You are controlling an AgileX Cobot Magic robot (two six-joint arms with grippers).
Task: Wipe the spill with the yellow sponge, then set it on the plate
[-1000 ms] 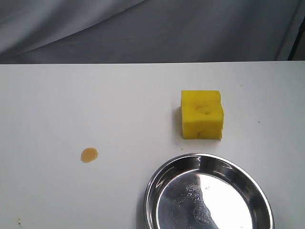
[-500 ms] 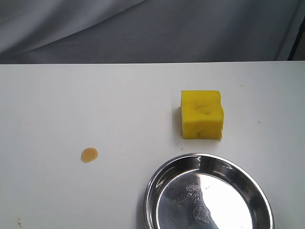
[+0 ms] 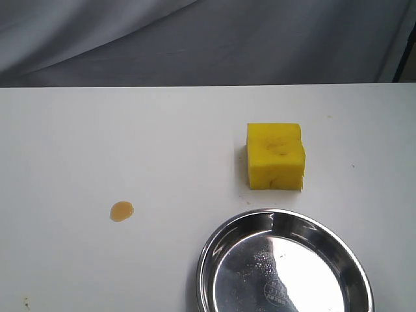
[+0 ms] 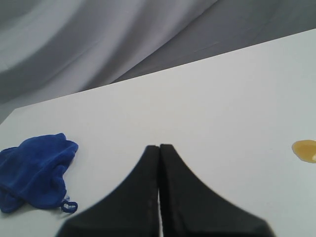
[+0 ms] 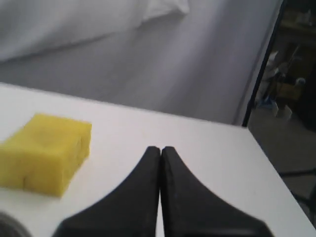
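White tabletop (image 3: 78, 143) lies beneath left jaws and right jaws, both pressed fully together, holding nothing.

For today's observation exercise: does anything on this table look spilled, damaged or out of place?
Yes. An amber spill sits on the white table, apart from the yellow sponge and the plate. The sponge's top is dented. A crumpled blue cloth also lies on the table.
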